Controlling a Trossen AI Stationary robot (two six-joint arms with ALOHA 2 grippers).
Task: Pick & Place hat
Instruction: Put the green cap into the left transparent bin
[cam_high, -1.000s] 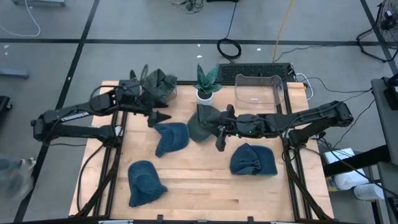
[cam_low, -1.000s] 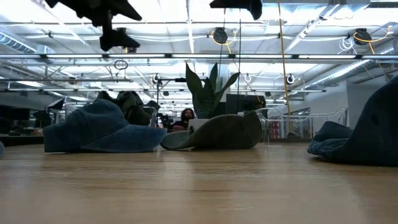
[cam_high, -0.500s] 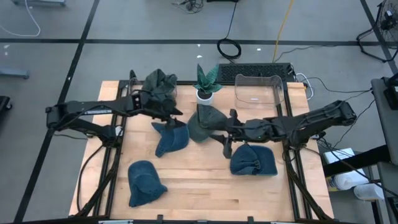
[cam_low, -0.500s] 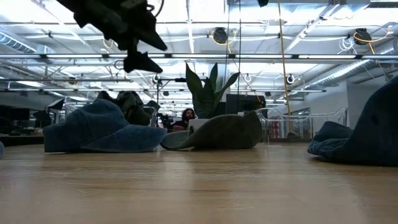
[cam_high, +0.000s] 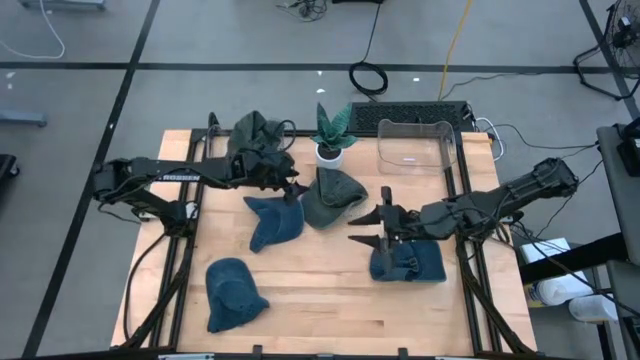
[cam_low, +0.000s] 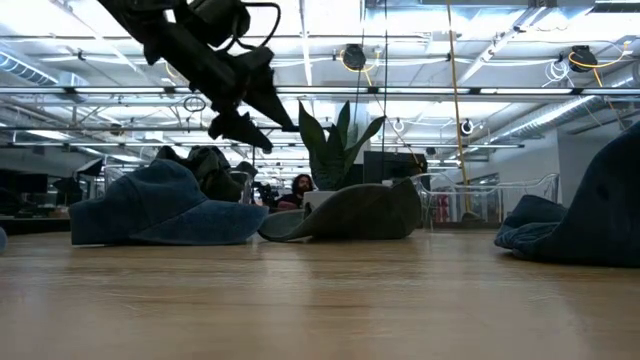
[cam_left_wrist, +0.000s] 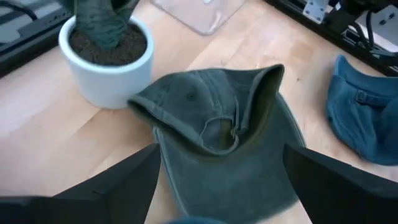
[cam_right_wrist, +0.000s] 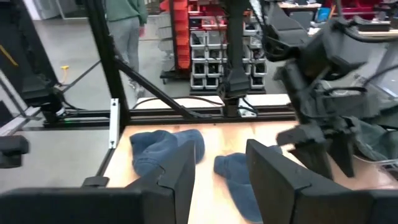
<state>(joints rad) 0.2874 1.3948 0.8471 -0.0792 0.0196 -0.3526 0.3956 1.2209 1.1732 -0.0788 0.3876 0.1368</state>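
Observation:
An olive-green hat (cam_high: 333, 196) lies on the table next to a potted plant (cam_high: 331, 135). In the left wrist view the hat (cam_left_wrist: 224, 137) shows its open underside and back strap. My left gripper (cam_high: 294, 188) hovers open just left of it, above the brim of a blue cap (cam_high: 274, 221), and in the low view it (cam_low: 250, 112) hangs well above the table. My right gripper (cam_high: 366, 218) is open and stands right of the green hat, beside a crumpled blue hat (cam_high: 408, 258). Neither gripper touches anything.
A clear bin (cam_high: 415, 146) stands at the far edge, right of the plant. A heap of dark hats (cam_high: 257, 139) sits at the far left. Another blue hat (cam_high: 232, 293) lies near the front left. Bare wood shows along the near edge, at the middle and right. A person stands in the room beyond.
My left gripper has moved a little toward the table's right and come down, stopping beside the green hat. My right gripper has drawn back from the green hat toward the right and near edge, staying open. The hats lie as before.

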